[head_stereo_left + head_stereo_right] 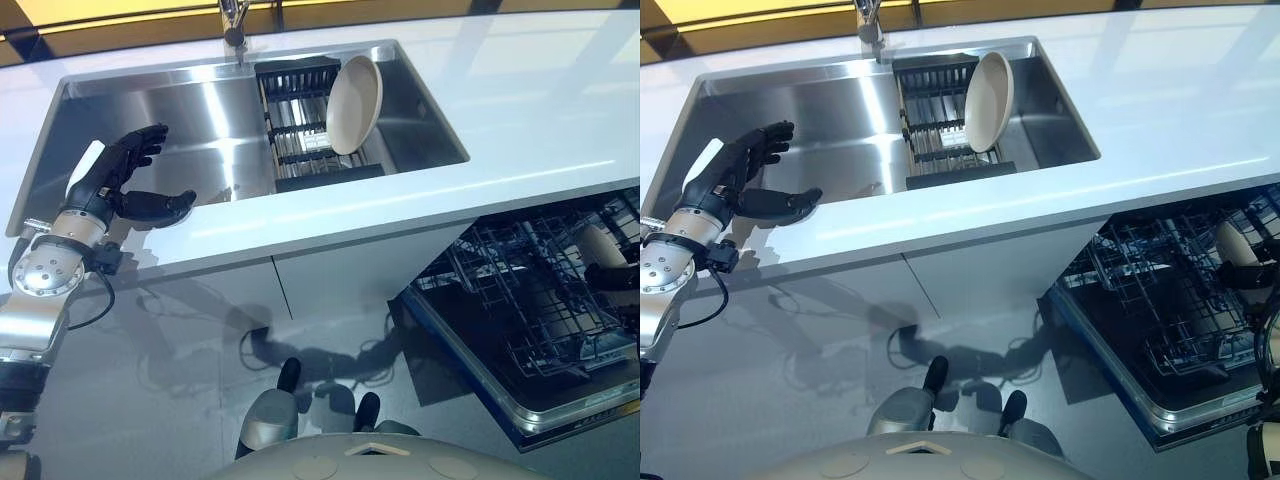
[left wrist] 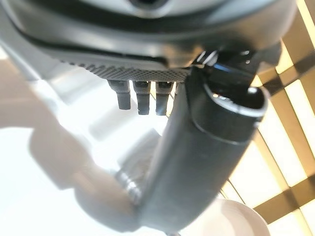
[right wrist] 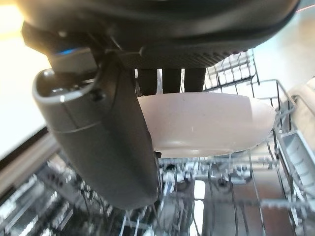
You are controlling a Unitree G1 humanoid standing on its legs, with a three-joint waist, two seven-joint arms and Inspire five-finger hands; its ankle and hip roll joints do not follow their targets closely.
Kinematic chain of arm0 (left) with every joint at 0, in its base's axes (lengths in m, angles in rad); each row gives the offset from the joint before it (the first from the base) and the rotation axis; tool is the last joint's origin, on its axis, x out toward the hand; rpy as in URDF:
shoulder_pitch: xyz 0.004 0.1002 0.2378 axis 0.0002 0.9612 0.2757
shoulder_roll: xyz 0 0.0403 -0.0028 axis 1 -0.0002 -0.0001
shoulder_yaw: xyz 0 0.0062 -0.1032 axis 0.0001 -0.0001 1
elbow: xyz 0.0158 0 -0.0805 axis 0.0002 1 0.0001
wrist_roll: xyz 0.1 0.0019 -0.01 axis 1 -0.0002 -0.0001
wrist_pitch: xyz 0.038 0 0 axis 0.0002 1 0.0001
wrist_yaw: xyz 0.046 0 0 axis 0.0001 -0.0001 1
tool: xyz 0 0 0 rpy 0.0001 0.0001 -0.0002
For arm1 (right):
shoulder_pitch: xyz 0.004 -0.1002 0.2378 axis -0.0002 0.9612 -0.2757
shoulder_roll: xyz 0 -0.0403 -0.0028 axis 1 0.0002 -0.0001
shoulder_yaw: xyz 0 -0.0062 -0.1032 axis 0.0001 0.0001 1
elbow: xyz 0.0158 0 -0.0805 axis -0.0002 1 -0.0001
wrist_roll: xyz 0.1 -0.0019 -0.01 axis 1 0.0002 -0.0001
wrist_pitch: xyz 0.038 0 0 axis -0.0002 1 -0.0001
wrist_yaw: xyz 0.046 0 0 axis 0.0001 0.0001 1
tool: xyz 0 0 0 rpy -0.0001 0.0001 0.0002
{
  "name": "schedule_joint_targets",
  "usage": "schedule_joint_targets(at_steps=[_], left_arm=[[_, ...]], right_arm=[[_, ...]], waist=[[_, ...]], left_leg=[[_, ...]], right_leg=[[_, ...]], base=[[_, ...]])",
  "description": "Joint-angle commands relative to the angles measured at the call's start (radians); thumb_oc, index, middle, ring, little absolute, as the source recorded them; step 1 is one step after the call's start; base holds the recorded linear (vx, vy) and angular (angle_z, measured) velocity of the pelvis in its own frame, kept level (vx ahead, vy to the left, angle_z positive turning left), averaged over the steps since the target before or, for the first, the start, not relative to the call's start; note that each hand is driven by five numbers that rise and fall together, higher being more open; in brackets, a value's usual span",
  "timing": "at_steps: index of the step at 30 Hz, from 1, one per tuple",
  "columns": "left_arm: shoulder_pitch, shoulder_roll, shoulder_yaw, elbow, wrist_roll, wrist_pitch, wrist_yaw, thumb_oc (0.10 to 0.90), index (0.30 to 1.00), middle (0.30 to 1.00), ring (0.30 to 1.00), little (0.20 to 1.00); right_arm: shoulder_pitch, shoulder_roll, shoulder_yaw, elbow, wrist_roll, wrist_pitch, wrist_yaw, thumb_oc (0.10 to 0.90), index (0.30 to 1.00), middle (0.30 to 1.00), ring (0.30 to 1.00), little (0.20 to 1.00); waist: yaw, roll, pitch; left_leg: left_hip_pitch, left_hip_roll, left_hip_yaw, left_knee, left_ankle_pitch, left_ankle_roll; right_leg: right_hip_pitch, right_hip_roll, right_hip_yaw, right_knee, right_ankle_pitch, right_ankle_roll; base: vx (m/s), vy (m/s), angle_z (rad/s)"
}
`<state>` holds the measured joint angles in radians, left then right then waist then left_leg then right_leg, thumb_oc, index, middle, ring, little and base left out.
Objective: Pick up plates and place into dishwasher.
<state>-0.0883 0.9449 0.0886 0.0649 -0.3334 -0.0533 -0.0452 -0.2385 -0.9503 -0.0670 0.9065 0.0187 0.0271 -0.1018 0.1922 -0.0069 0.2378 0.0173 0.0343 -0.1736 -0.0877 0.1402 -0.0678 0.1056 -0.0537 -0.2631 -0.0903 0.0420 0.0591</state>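
Note:
A cream plate (image 1: 355,103) stands upright in the black dish rack (image 1: 300,130) inside the steel sink (image 1: 180,110). My left hand (image 1: 120,180) hovers at the sink's front left corner, open, with fingers spread and nothing in it. At the far right, my right hand (image 3: 103,142) is shut on a second cream plate (image 3: 206,123), thumb on one face and fingers (image 3: 172,78) behind. It holds this plate (image 1: 1234,242) just above the pulled-out dishwasher rack (image 1: 530,300).
The white countertop (image 1: 520,110) runs around the sink, with a faucet (image 1: 235,20) at the back. The open dishwasher door (image 1: 560,405) juts out low on the right, and the wire rack's tines (image 3: 231,196) lie under the plate.

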Motion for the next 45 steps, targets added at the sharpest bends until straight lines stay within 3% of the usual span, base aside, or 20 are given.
schedule_joint_targets(at_steps=[1,8,16,17,18,32,45], left_arm=[[-0.06,0.082,0.105,-0.024,-0.01,-0.097,0.046,0.8,0.9,0.9,0.9,0.9],[-0.065,0.076,0.095,-0.023,0.001,-0.1,0.034,0.8,0.9,0.9,0.9,0.9],[-0.122,0.078,0.038,-0.032,0.012,-0.085,0.059,0.8,0.9,0.9,0.9,0.9],[-0.135,0.078,0.028,-0.035,0.013,-0.076,0.063,0.8,0.9,0.9,0.9,0.9],[-0.139,0.076,0.022,-0.038,0.014,-0.074,0.067,0.8,0.9,0.9,0.9,0.9],[-0.123,0.044,0.014,-0.07,0.038,-0.049,0.097,0.8,0.9,0.9,0.9,0.9],[-0.087,0.008,0.034,-0.085,0.036,-0.058,0.075,0.8,0.9,0.9,0.9,0.9]], right_arm=[[-0.111,-0.178,0.025,-0.024,0.049,0.001,-0.014,0.1,0.3,0.3,0.3,0.2],[-0.146,-0.148,0.017,0.037,0.131,0.051,0.039,0.1,0.3,0.3,0.3,0.2],[-0.203,-0.097,0.009,0.104,0.19,0.113,-0.04,0.116,0.314,0.314,0.314,0.216],[-0.215,-0.089,0.018,0.11,0.176,0.122,-0.052,0.698,0.813,0.813,0.813,0.798],[-0.22,-0.085,0.026,0.113,0.161,0.121,-0.064,0.8,0.9,0.9,0.9,0.9],[-0.228,-0.064,0.084,-0.009,0.085,0.081,-0.143,0.8,0.9,0.9,0.9,0.9],[-0.163,-0.047,0.073,-0.125,0.002,0.062,-0.16,0.8,0.9,0.9,0.9,0.9]], waist=[[-0.005,-0.01,-0.029],[0.0,-0.004,-0.011],[-0.002,0.007,0.03],[-0.003,0.008,0.037],[-0.002,0.009,0.041],[-0.013,0.006,0.05],[-0.036,-0.001,-0.005]], left_leg=[[-0.066,-0.043,0.048,0.104,-0.109,-0.011],[-0.092,-0.038,0.045,0.13,-0.103,-0.025],[-0.127,-0.036,0.05,0.168,-0.101,-0.034],[-0.133,-0.036,0.052,0.173,-0.1,-0.034],[-0.135,-0.036,0.052,0.175,-0.1,-0.034],[-0.142,-0.04,0.07,0.179,-0.098,-0.031],[-0.085,-0.051,0.108,0.144,-0.118,-0.014]], right_leg=[[-0.047,0.053,-0.009,0.112,-0.117,-0.034],[-0.05,0.056,-0.019,0.113,-0.116,-0.037],[-0.066,0.056,-0.017,0.123,-0.109,-0.034],[-0.068,0.056,-0.016,0.123,-0.106,-0.033],[-0.069,0.056,-0.016,0.122,-0.105,-0.033],[-0.065,0.054,0.004,0.094,-0.086,-0.023],[-0.039,0.039,0.022,0.064,-0.081,-0.014]], base=[[-0.04,-0.093,0.08],[-0.03,-0.065,0.06],[-0.06,-0.051,-0.01],[-0.06,-0.036,-0.02],[-0.06,-0.027,-0.02],[-0.02,0.016,-0.04],[-0.01,0.086,-0.07]])
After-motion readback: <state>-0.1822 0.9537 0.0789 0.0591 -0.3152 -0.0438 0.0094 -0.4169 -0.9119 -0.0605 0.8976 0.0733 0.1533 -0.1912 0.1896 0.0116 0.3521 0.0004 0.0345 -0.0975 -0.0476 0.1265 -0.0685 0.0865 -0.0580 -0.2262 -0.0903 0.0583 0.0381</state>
